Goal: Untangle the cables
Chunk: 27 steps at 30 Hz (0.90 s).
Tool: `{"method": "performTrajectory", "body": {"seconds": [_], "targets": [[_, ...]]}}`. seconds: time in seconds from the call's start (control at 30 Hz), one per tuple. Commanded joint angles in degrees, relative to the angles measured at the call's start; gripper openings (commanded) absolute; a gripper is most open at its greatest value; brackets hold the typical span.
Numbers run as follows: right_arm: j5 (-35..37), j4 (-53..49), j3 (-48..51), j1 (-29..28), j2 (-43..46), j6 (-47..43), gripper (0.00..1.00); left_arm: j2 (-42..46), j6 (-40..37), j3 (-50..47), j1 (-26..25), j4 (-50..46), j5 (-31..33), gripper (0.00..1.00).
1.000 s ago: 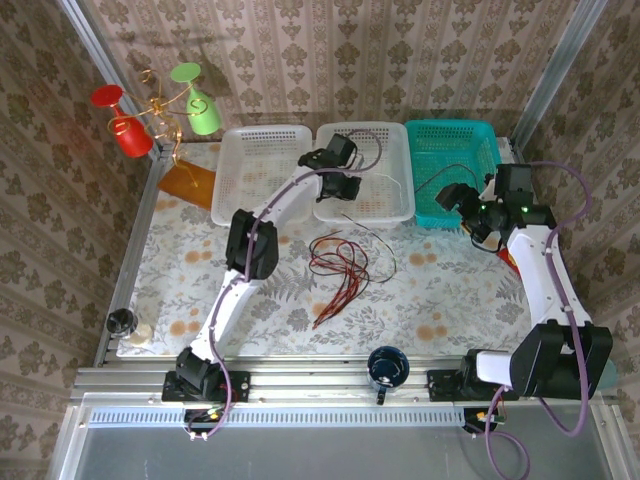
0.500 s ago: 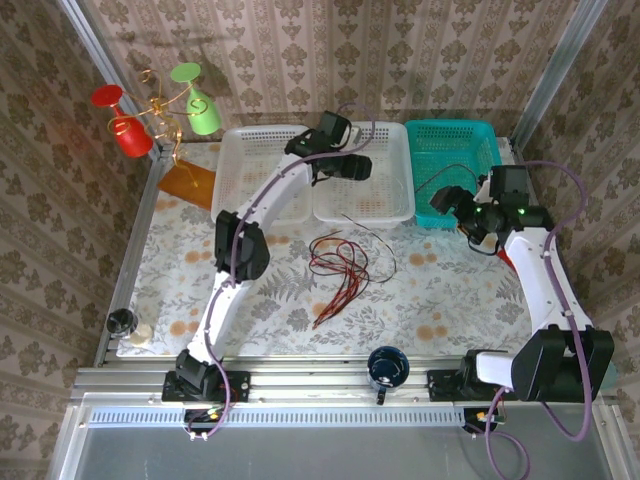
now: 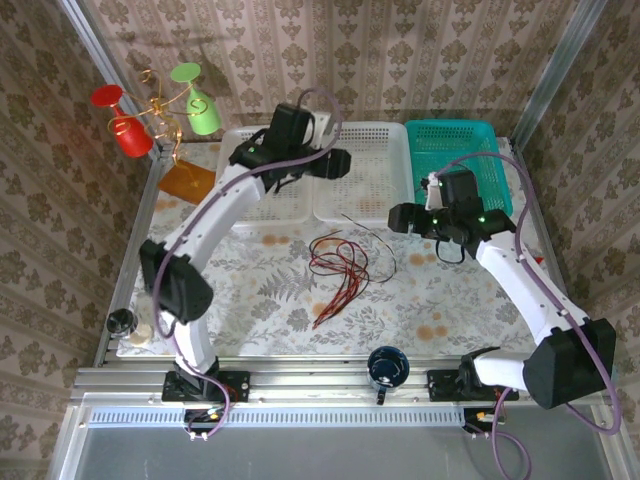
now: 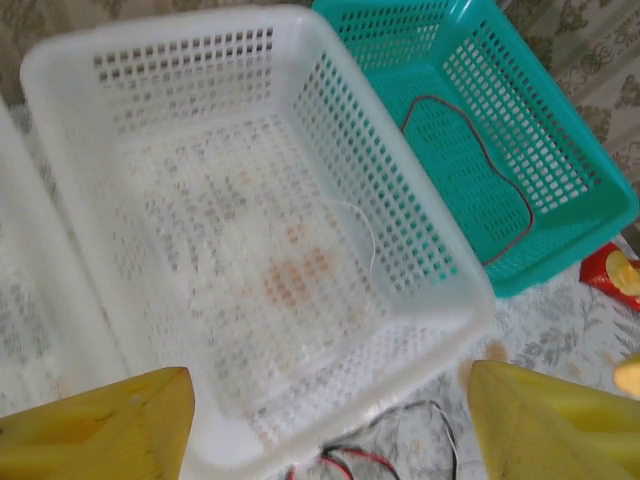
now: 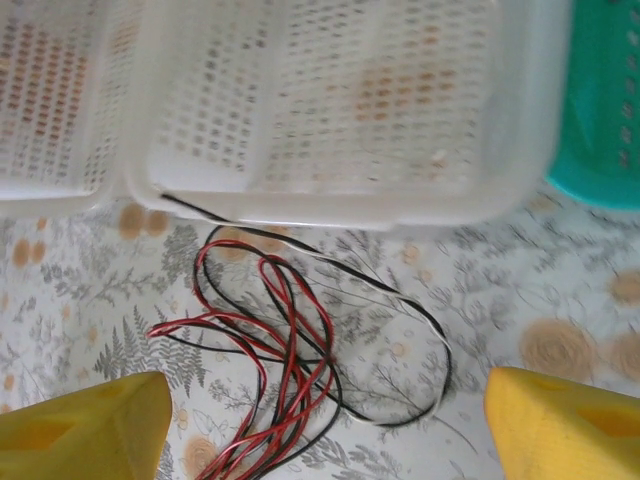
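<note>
Cables (image 3: 338,268) lie on the desk (image 3: 450,300), just in front of the white basket (image 3: 380,215), between the two arms; in the top view the bundle's long axis runs diagonally; loops sit at the far end by the basket, loose ends point near-left; one thin black strand arcs off to the right.

Right wrist view resolves the tangle; red and black strands are interlaced, and a black loop swings out right.

Left wrist view shows the teal basket (image 4: 560,120) beyond the white one; one dark cable (image 4: 505,175) lies inside the teal one, curved, roughly along the basket's length; in the top view the right arm crosses that basket's near corner.

Left tool (image 3: 335,163) hovers over the white basket, jaws wide apart, holding nothing; right tool (image 3: 400,217) is above the desk, right of the bundle, jaws wide, empty.
</note>
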<state>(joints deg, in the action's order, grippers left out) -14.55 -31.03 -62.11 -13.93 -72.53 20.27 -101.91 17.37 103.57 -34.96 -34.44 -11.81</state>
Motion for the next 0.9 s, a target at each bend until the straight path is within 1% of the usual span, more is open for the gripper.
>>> {"method": "performTrajectory", "body": {"seconds": [0.0,0.07,0.1,0.17,0.2,0.23,0.3,0.4,0.53,0.7,0.77,0.87], "targets": [[1.28,4.1,-2.29,-3.27,-2.23,-10.71,0.82,6.87,4.22,-12.08,1.68,7.52,-1.59,0.73],[2.66,3.68,-4.43,-5.32,-4.55,-15.43,0.8,11.98,5.97,-19.72,2.63,10.29,-1.68,0.73],[2.61,3.08,-5.55,-6.18,-5.82,-17.59,0.76,13.95,6.6,-22.82,2.83,11.57,-1.57,0.73],[2.75,1.2,-8.37,-7.99,-9.93,-22.41,0.64,17.97,7.56,-28.77,2.97,13.42,-1.55,0.73],[3.58,0.61,-9.52,-8.85,-11.47,-24.22,0.6,19.2,7.9,-30.54,2.98,13.52,-1.55,0.73],[4.84,0.56,-10.69,-9.84,-13.11,-25.99,0.58,20.55,8.38,-32.47,3.01,13.51,-1.56,0.73],[7.47,-1.98,-12.49,-10.92,-16.18,-28.86,0.57,22.64,9.37,-35.76,2.97,13.76,-1.79,0.72],[5.0,-5.68,-15.7,-11.1,-20.6,-33.66,0.56,25.49,10.94,-40.41,2.97,15.14,-1.66,0.72],[3.49,-7.52,-17.6,-12.05,-24.36,-41.0,0.59,28.0,13.42,-44.77,2.65,17.29,-1.19,0.71],[3.79,-8.89,-21.84,-12.51,-28.82,-44.17,0.59,28.72,15.16,-47.47,0.3,18.76,0.08,0.71],[3.74,-9.71,-23.46,-12.76,-30.47,-44.88,0.56,28.45,15.5,-47.75,-0.31,18.81,0.1,0.71],[5.11,-9.94,-24.56,-13.05,-31.61,-46.14,0.47,28.17,16.25,-47.84,-1.92,19.2,1.4,0.71]]}}
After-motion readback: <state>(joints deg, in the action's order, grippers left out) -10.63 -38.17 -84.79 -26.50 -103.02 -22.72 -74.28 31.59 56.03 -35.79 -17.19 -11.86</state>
